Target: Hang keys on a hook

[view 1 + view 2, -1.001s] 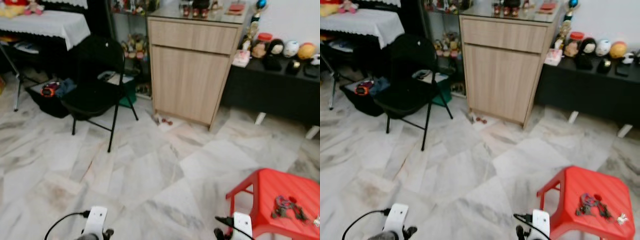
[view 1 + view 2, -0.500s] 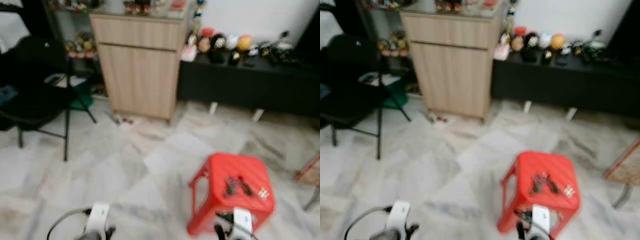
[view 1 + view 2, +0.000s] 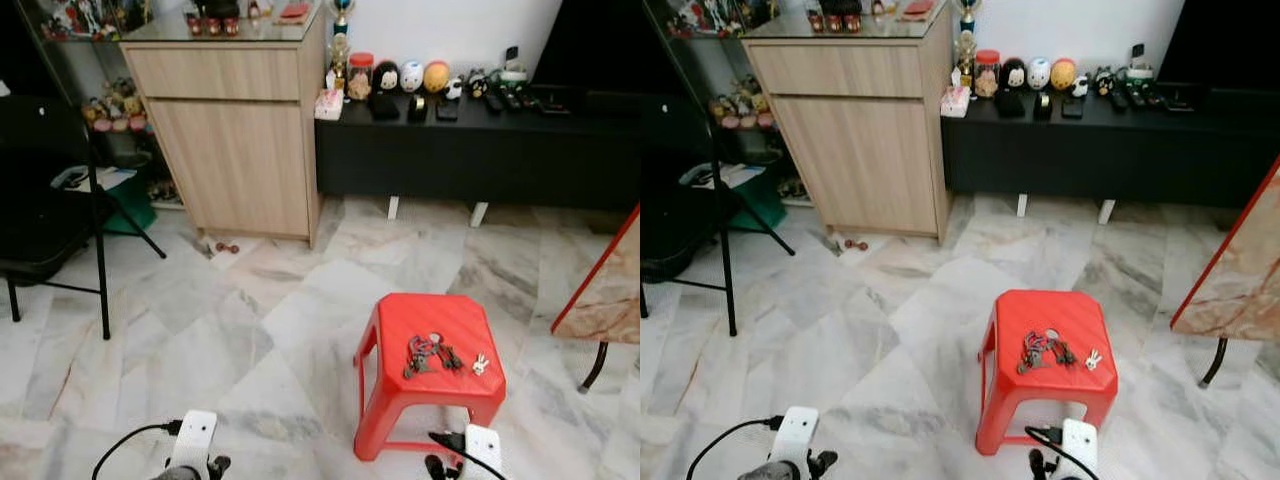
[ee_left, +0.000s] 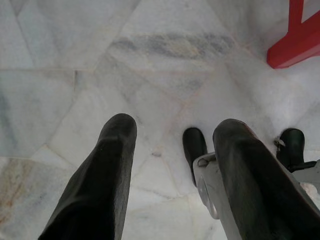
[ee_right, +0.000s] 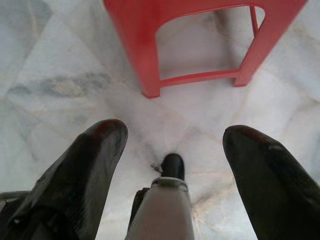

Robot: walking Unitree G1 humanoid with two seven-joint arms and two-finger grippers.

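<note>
A bunch of dark keys (image 3: 428, 354) with a red ring lies on top of a red plastic stool (image 3: 400, 322), a small white charm (image 3: 481, 365) beside it. The stool stands on the marble floor just ahead of me, a little to the right. Both arms hang low at the bottom edge of the eye views. My left gripper (image 4: 175, 137) points down at bare floor, its fingers apart and holding nothing. My right gripper (image 5: 175, 137) is open too, with the stool's legs (image 5: 145, 55) beyond its fingertips.
A wooden cabinet (image 3: 235, 130) stands at the back left, and a low black bench (image 3: 470, 150) with figurines runs along the far wall. A black folding chair (image 3: 45, 225) is at the left. A marble-topped table edge (image 3: 605, 290) juts in at the right.
The camera has swung to the right, so the stool with the keys now sits near the middle of the view instead of the right edge. Both arms hang as before.
</note>
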